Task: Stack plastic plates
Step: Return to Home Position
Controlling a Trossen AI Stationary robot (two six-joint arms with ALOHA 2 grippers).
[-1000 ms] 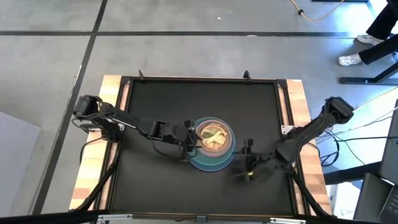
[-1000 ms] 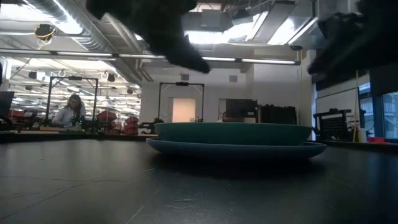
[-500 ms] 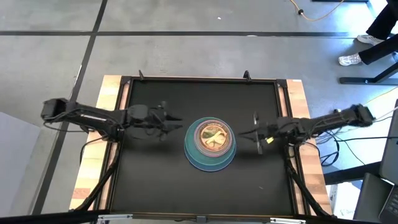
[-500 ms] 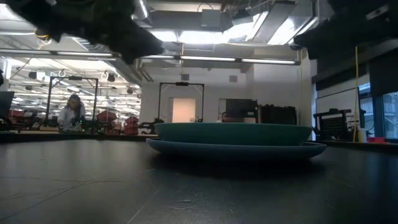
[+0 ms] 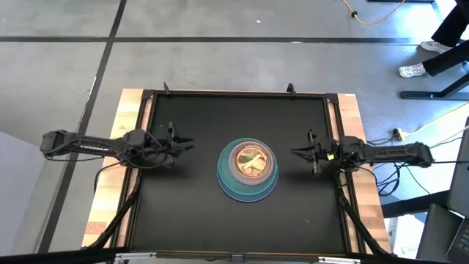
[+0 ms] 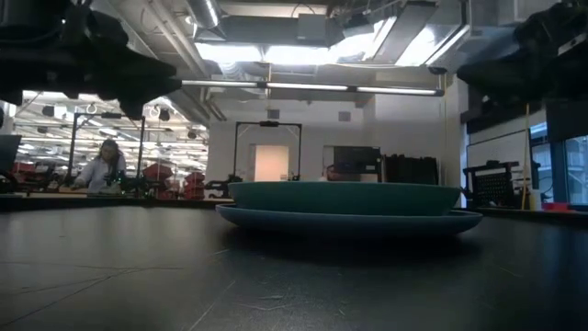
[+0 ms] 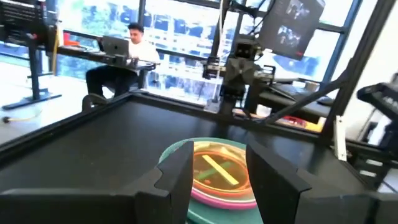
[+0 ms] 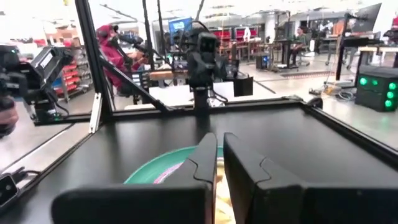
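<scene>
Item: stack of round plastic plates (image 5: 248, 170), centre of black tabletop (image 5: 220, 220). Btm to top: large light-blue plate (image 6: 349, 221); large teal-green plate (image 6: 344, 195); hot-pink plate (image 7: 214, 194); small amber/orange translucent plates (image 5: 249, 160) uppermost. Other layers can't be told apart. Left gripper (image 5: 187, 143): to L of stack, well apart, held above tabletop, pointing at stack, fingers parted, nothing held. Right gripper (image 5: 297, 153): to R of stack, apart from it, pointing at stack, fingers nearly together w/ slim gap, empty.
</scene>
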